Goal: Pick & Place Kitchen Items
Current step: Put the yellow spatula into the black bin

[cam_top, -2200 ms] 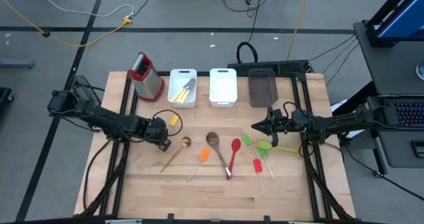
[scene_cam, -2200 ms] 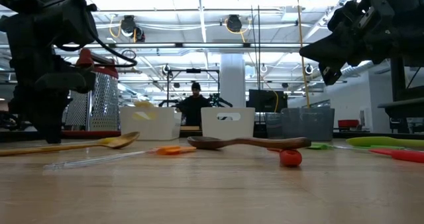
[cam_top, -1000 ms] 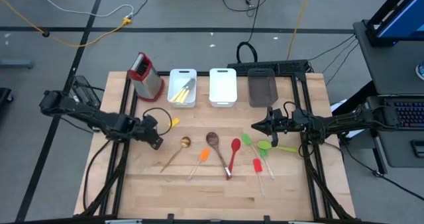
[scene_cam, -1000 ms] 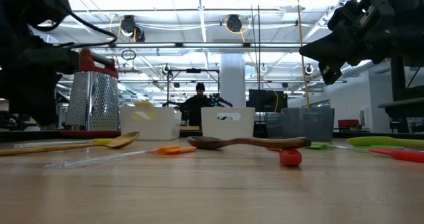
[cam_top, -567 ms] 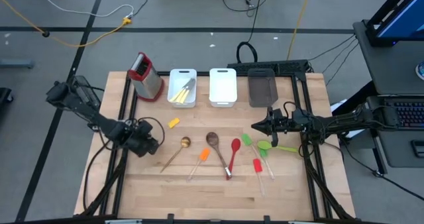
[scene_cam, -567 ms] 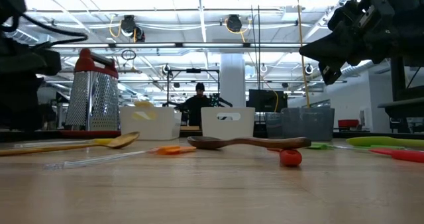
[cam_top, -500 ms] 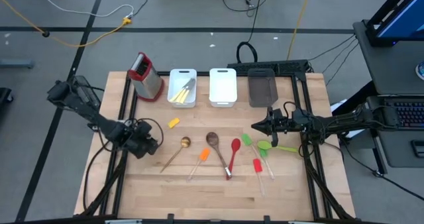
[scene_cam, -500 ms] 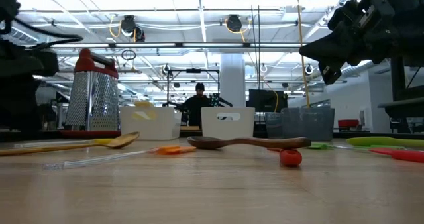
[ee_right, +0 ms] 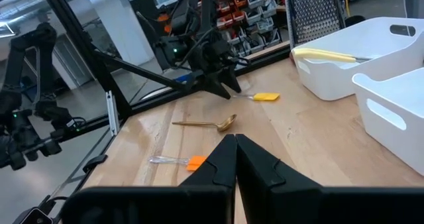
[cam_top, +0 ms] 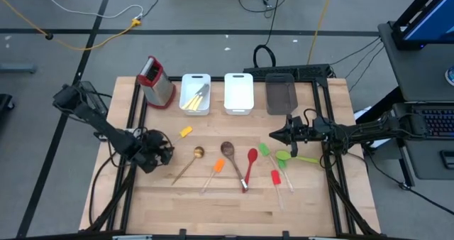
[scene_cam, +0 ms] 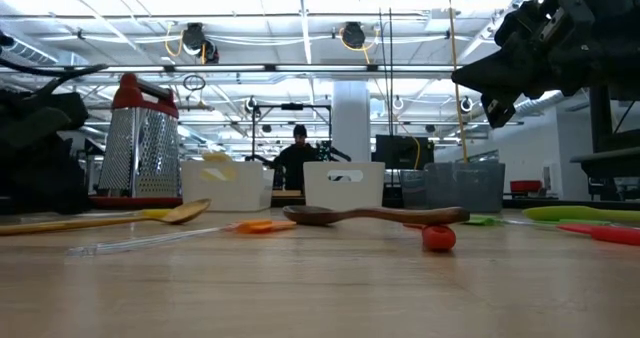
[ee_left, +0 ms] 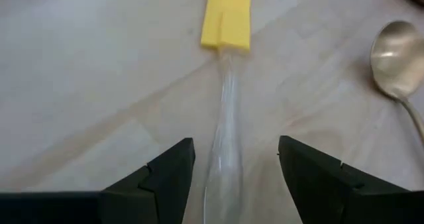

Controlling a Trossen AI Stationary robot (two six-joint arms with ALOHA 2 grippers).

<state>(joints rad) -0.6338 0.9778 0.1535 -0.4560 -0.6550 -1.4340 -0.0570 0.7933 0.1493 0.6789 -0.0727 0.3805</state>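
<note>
left gripper open, straddling yellow spatula handle | right gripper closed, holding nothing | no readable labels anywhere

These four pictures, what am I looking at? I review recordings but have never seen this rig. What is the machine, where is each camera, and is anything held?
It is a robot with two dark arms at a wooden table. One camera looks straight down, one sits at table height, and one rides on each wrist. The left claw is open, low over the table, straddling the clear handle of a yellow spatula without gripping it. A gold spoon lies beside it. The right claw is shut, empty, and waits above the table's right side. More spoons and small spatulas lie mid-table. Along the far edge stand a grater, two white bins and a grey bin. One white bin already holds utensils.
</note>
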